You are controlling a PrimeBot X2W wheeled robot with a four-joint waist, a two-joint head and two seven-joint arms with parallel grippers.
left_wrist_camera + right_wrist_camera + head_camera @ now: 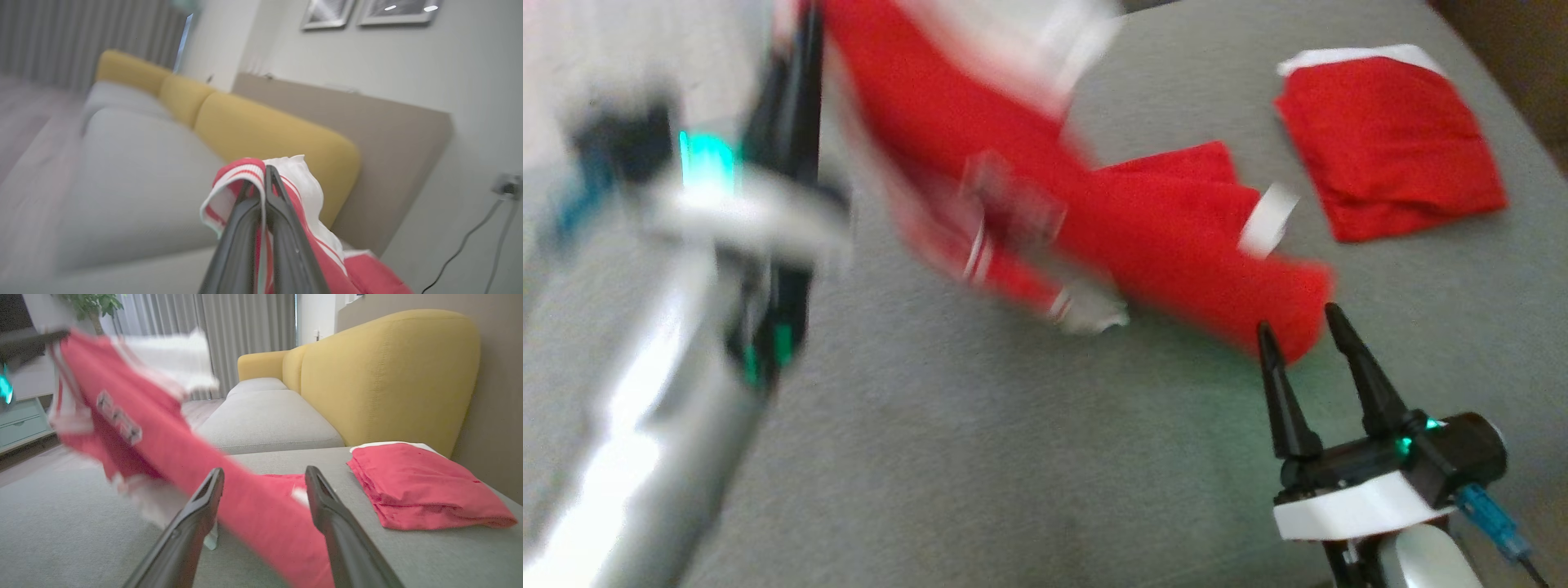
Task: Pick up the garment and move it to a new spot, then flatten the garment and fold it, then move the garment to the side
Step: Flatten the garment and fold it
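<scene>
The garment (1176, 229) is red with white striped trim. It is motion-blurred and stretches from the top of the head view down to the grey cushion (1013, 457). My left gripper (805, 33) is raised at the upper left and holds its upper edge. In the left wrist view that gripper (261, 179) is shut on the striped hem of the garment (310, 196). The garment's lower end rests on the cushion just past my right gripper (1298, 321), whose fingers stand open and apart from the cloth. In the right wrist view the garment (171, 449) slants past that open gripper (264, 472).
A second red garment (1388, 147) lies folded on the cushion at the far right (421, 486). Yellow backrests (388, 375) rise behind it, with a beige wall panel (388, 130). A teal cabinet (20, 424) stands off to the left.
</scene>
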